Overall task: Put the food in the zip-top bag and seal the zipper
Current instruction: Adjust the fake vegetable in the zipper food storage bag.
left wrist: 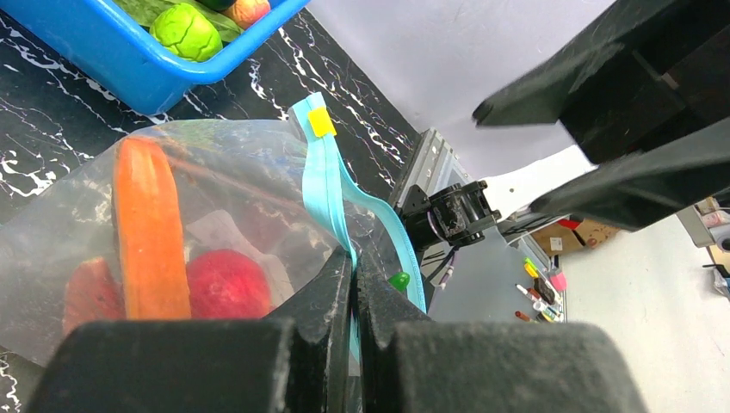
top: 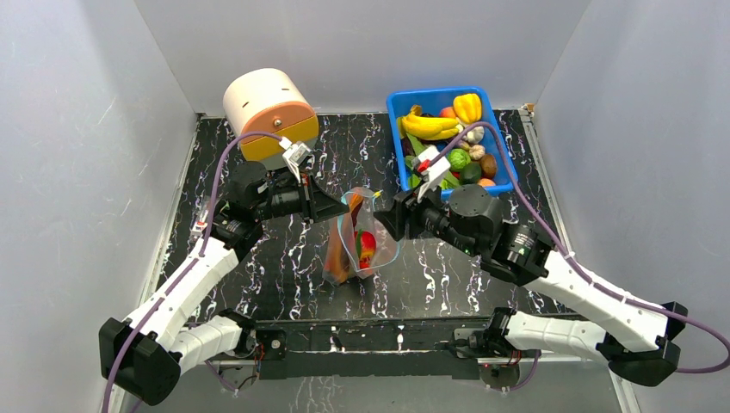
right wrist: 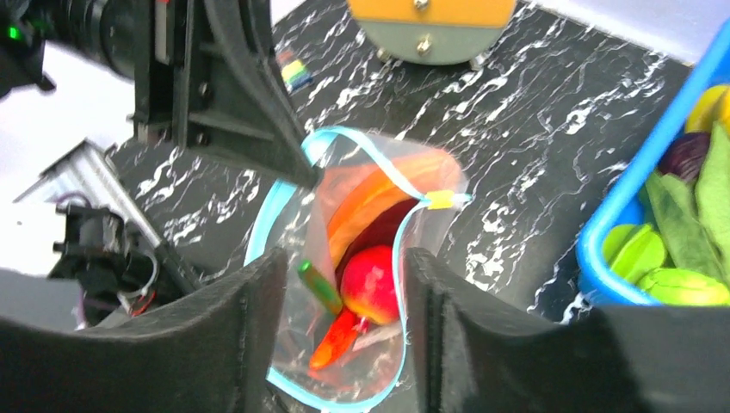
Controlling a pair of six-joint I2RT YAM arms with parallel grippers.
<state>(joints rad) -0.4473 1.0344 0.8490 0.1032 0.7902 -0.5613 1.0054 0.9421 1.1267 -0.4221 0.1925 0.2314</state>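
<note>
The clear zip-top bag [top: 357, 241] stands mid-table with its mouth open. It holds an orange carrot [left wrist: 151, 232], a red apple [right wrist: 374, 280] and a red chili with a green stem [right wrist: 336, 331]. My left gripper [top: 338, 212] is shut on the teal zipper strip [left wrist: 327, 185] at the bag's left rim, and holds that edge up [left wrist: 355, 268]. The yellow slider tab [right wrist: 441, 200] sits at the far end of the zipper. My right gripper [top: 385, 225] is open and empty, its fingers straddling the bag's mouth from above [right wrist: 346, 256].
A blue bin [top: 398, 112] at the back right holds more toy food: bananas [top: 428, 126], a yellow pepper and greens. A round cream-and-orange container [top: 269, 110] stands at the back left. Grey walls close in three sides.
</note>
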